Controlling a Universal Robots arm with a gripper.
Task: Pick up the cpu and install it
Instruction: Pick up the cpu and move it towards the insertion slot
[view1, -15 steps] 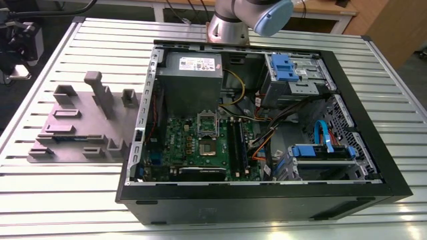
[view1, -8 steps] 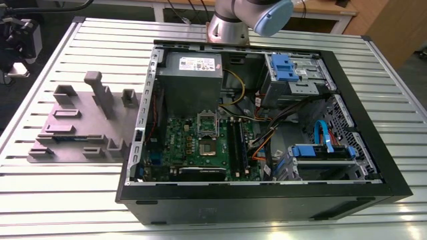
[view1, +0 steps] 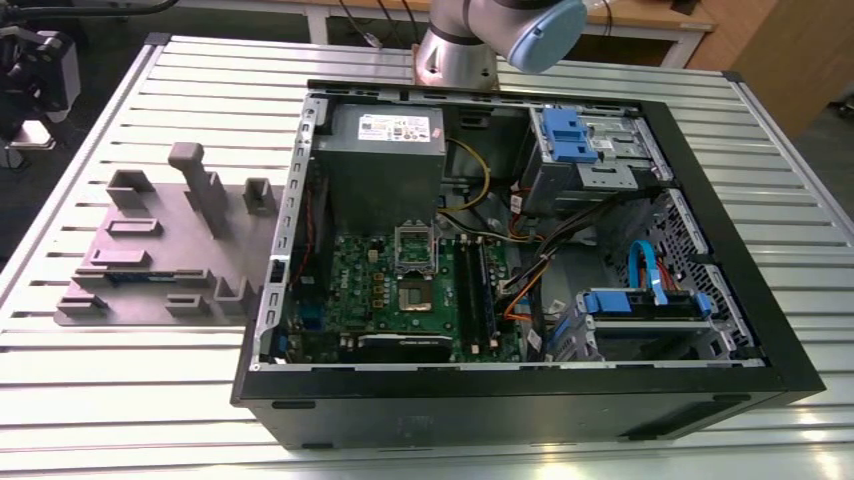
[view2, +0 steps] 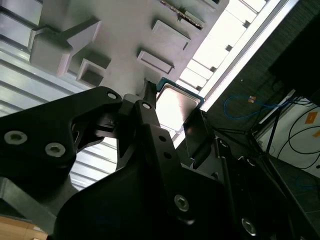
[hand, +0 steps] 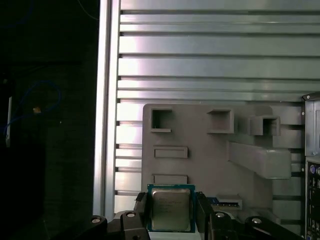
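While clamped by two opposite edges between the black jaws of the gripper (hand: 171, 214), the cpu (hand: 171, 210) hangs clear of the worktop (hand: 210, 65), the jaws closed to just the chip's width. It is a small, flat square: a dull silver-grey metal lid with rounded corners, faint print across it, framed by a thin teal-green board edge. In the second wrist view the cpu (view2: 176, 104) catches a bright glare between the matte black metal fingers (view2: 194, 131), whose linkage plates carry round screw heads.

Beyond the chip lies the grey plastic fixture tray (hand: 200, 155), smooth and matte, moulded with square pockets, shallow rectangular recesses and blocky upright posts. It rests on the ribbed, brushed-aluminium worktop.

Seen from the exterior view, the fixture tray (view1: 147, 270) sits at nine o'clock of the open black computer case (view1: 534, 400). Inside the case, a green motherboard (view1: 387, 290) holds the socket (view1: 418, 295) near centre, with a grey power supply (view1: 380, 150) at eleven o'clock. The silver arm (view1: 467, 45) stands at twelve o'clock.
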